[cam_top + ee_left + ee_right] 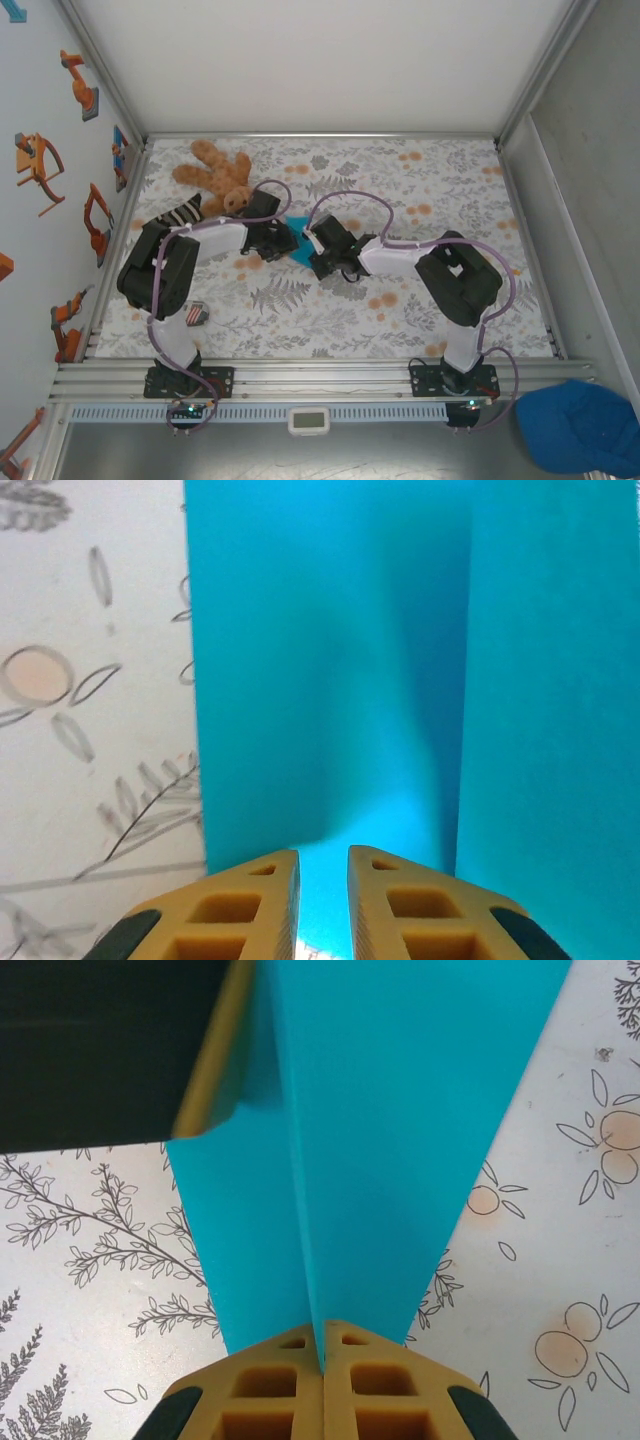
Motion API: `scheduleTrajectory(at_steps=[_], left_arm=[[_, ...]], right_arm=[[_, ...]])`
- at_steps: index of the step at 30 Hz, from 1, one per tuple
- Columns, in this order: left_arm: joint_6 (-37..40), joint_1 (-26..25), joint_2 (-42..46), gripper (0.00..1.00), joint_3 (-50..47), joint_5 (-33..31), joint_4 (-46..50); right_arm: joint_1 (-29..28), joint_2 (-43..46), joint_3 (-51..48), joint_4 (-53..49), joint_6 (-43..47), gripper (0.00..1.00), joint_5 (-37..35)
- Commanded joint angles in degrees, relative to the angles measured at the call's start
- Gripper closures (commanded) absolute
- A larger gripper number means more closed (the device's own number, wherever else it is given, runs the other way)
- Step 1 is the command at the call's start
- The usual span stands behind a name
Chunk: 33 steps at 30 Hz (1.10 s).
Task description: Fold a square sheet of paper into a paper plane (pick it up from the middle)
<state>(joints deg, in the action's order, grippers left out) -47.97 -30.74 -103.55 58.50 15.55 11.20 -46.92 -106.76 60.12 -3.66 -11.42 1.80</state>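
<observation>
The paper (298, 250) is thin, light, bendy; it sits on the bench (450, 180) between both arms; the right gripper (322, 1348) is pinched on its fold; the left gripper (323, 870) shows a small gap with paper inside; I cannot tell if it grips; best to hold near the crease.

- We see bright, even, diffuse light in the top view; the table (450, 190) shows no glare, and the arms cast only faint, soft shadows.
- In the left wrist view, a broad soft shadow runs down the cyan paper (330, 680), which grows paler toward the bottom edge.
- In the right wrist view, we find the paper crisp and evenly lit, while the upper left corner is dark and blurred.
</observation>
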Motion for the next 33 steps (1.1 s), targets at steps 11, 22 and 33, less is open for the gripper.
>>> scheduleTrajectory(at_steps=[11, 22, 33], left_arm=[[-1.6, -0.2, 5.2, 0.79, -6.0, -0.2, -7.1], [0.2, -0.6, 2.3, 0.81, -5.6, 2.7, -10.2], [1.2, -1.1, 0.6, 0.75, -7.9, 3.7, -16.7]], right_arm=[[4.6, -3.9, 1.0, 1.3, -9.0, 0.97, 16.6], [7.1, -5.3, 2.3, 0.4, -13.6, 0.98, 23.5], [9.0, -7.0, 0.4, 3.5, -18.9, 0.99, 28.7]])
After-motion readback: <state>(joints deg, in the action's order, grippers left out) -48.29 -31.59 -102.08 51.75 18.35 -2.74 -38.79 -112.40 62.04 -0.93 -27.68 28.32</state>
